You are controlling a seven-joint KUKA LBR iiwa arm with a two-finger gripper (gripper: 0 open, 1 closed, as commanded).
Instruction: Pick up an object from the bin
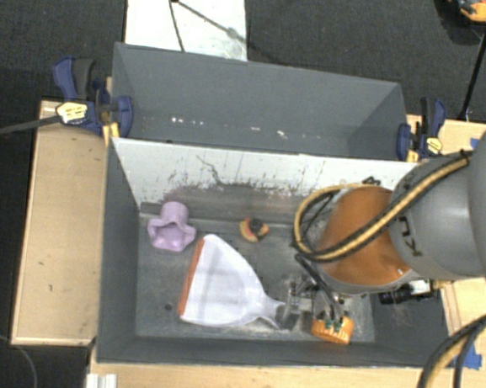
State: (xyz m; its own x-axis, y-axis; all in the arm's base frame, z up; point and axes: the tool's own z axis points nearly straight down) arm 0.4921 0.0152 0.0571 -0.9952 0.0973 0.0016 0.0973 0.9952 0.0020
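My gripper [307,308] is low at the bin's front right, under the arm's orange cover. A small orange block with dark markings [333,328] lies on the floor just right of and below it, touching or nearly touching. A white fan-shaped tool with an orange edge [218,284] lies at the middle-left of the floor, and its narrow right end runs up to the gripper's left side. Whether either thing is gripped is hidden.
A pale purple moulded piece [171,227] sits at the back left of the floor. A small orange and black thing [254,228] lies near the back wall at the middle. The arm covers the bin's right side.
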